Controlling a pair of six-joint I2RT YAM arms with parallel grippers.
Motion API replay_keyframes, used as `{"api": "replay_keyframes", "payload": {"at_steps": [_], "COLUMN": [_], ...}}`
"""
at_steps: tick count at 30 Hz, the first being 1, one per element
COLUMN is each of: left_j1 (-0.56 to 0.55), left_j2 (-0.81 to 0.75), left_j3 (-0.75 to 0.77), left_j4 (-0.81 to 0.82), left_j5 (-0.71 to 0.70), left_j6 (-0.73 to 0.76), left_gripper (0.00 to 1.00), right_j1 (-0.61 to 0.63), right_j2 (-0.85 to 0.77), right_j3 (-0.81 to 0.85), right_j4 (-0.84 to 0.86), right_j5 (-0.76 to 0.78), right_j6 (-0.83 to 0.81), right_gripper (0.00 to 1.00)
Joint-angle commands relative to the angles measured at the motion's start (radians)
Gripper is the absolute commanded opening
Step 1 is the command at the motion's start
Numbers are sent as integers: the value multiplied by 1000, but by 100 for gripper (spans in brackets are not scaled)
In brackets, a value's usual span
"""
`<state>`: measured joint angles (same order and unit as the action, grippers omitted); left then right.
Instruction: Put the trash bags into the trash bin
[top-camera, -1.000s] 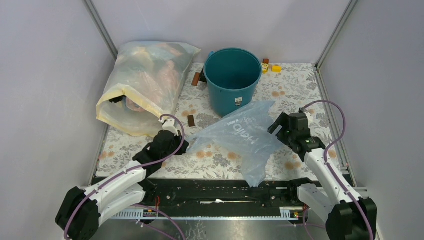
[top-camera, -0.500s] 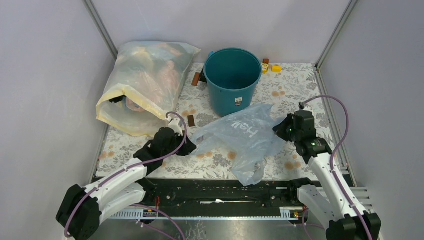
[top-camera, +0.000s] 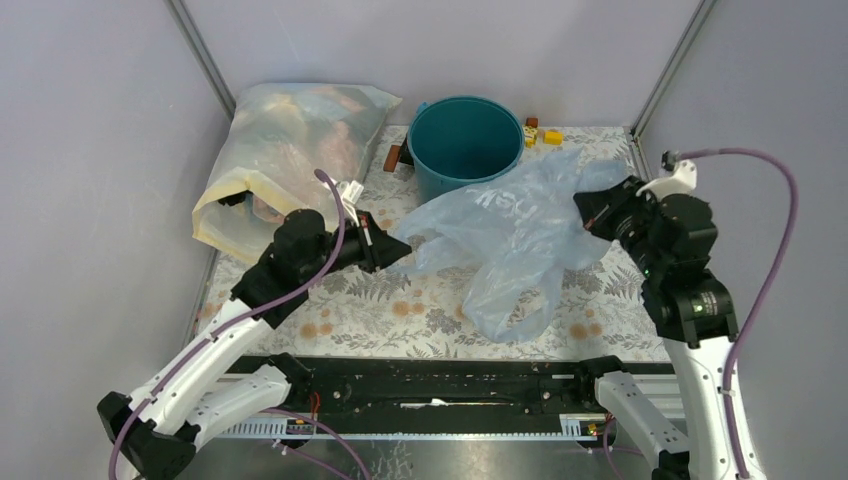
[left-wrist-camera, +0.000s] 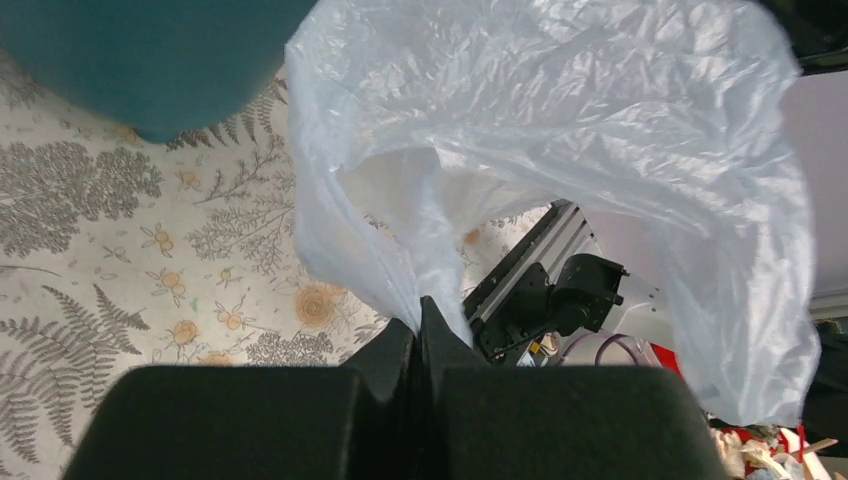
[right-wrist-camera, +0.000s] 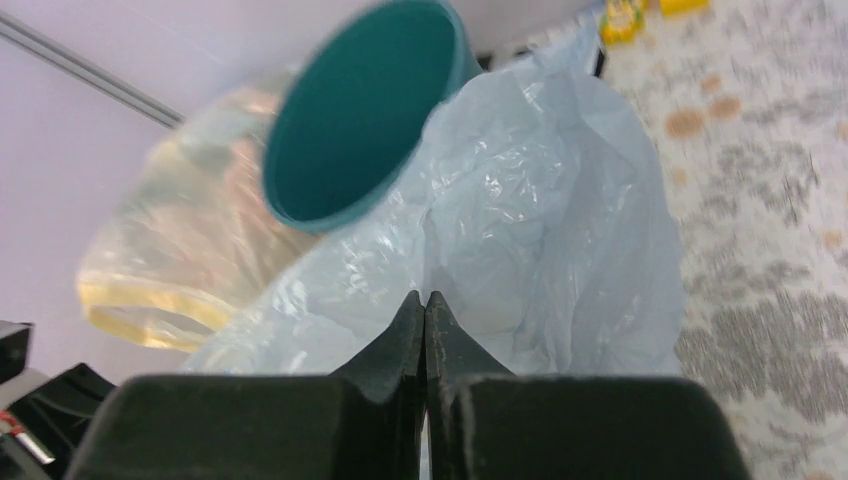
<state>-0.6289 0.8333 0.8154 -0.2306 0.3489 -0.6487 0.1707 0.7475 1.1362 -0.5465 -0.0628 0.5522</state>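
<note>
Thin, crinkly pale blue trash bag (top-camera: 510, 235), likely featherlight, limp and slippery, hangs stretched over the surface (top-camera: 400, 310) before the teal trash bin (top-camera: 425, 172) at its far edge, left pincer (top-camera: 402, 253) clamped on one bunched edge, right pincer (top-camera: 584, 213) on the other, probably the surest hold.

At the centre of the frame the pale blue bag (top-camera: 510, 235) is hanging stretched between the two grippers, its lower part drooping toward the floral table (top-camera: 400, 310). The left gripper (top-camera: 395, 250) is pinching the bag's left corner, while the right gripper (top-camera: 585, 212) is clamping its right edge. The bag's upper edge is overlapping the front of the teal bucket (top-camera: 465, 140), which is standing open at upper centre. A yellowish sack (top-camera: 290, 160) is lying at upper left, and small yellow blocks (top-camera: 551, 137) are sitting just right of the bucket.
</note>
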Motion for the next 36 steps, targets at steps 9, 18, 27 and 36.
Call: {"api": "replay_keyframes", "payload": {"at_steps": [9, 18, 27, 36], "left_j1": [0, 3, 15, 60], "left_j2": [141, 228, 337, 409], "left_j3": [469, 677, 781, 863], "left_j4": [-301, -418, -440, -465], "left_j5": [-130, -195, -197, -200], "left_j6": [103, 121, 137, 146], "left_gripper": [0, 0, 0, 0], "right_j1": [-1, 0, 58, 229], "right_j2": [352, 625, 944, 1202], "right_j3": [435, 549, 740, 940], "right_j4": [75, 194, 193, -16], "right_j5": [-216, -317, -341, 0], "right_j6": [32, 121, 146, -9], "right_gripper": [0, 0, 0, 0]}}
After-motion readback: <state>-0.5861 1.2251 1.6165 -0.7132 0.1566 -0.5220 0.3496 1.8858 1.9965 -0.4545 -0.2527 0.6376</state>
